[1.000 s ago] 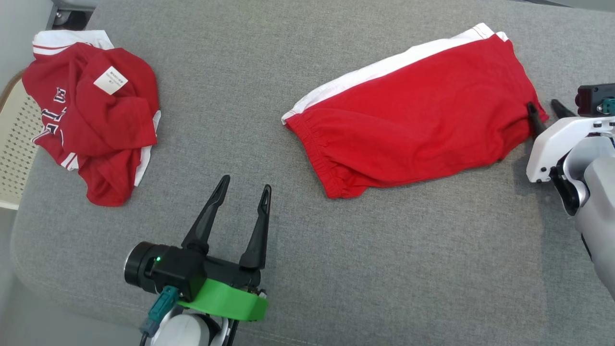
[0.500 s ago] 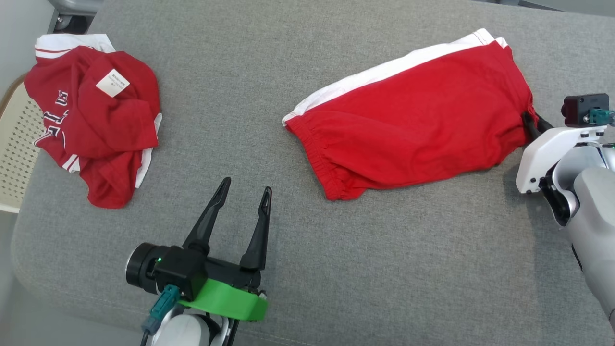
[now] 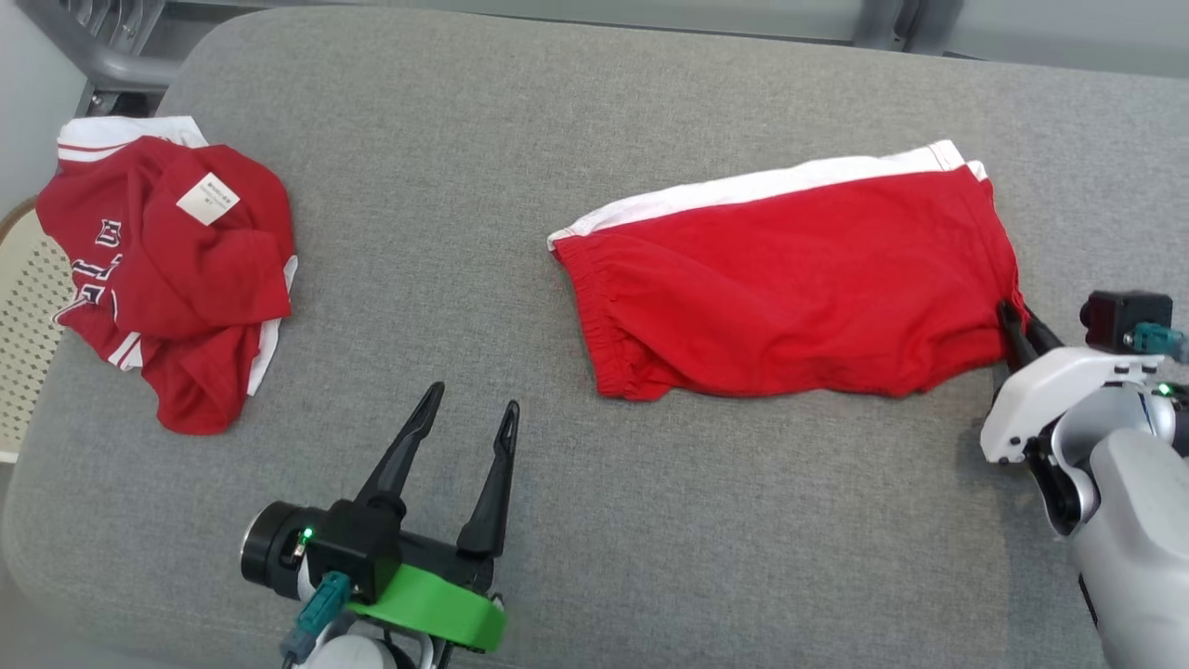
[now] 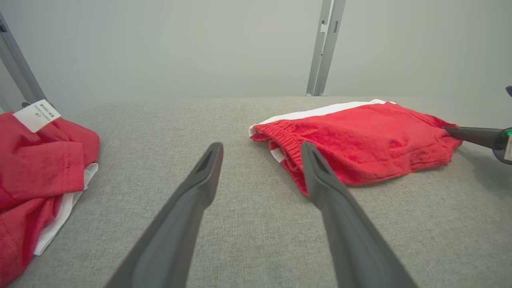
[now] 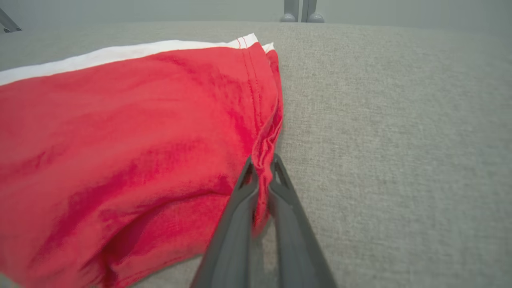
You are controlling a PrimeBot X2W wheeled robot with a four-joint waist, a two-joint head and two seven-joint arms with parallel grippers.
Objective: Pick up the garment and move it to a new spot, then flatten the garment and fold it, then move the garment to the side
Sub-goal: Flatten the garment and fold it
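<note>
The right pincer (image 3: 1014, 321) is clamped shut on the leg-hem edge of the red shorts (image 3: 790, 288). A bunched ridge of red cloth is squeezed between its two dark fingers (image 5: 240, 196) close to their tips. From that pinch the shorts spread away to the pincer's left, lying flat on the grey cushion (image 3: 557, 130). A white side stripe (image 3: 762, 186) runs along their far edge, and the gathered elastic waistband (image 3: 594, 307) is at the end farthest from the grip. To the pincer's right there is only bare grey fabric.

The left pincer (image 3: 469, 409) stands wide open with nothing between its fingers, which point across the cushion. The waistband end of the shorts lies just ahead of it and to its right, near the right fingertip but apart from it. Well off to this pincer's left sits a crumpled red shirt (image 3: 167, 269) with white trim and a white label (image 3: 207, 198) showing on top; it touches neither pincer. Beyond the shirt, past the cushion's edge, is a pale perforated basket (image 3: 28, 307)
</note>
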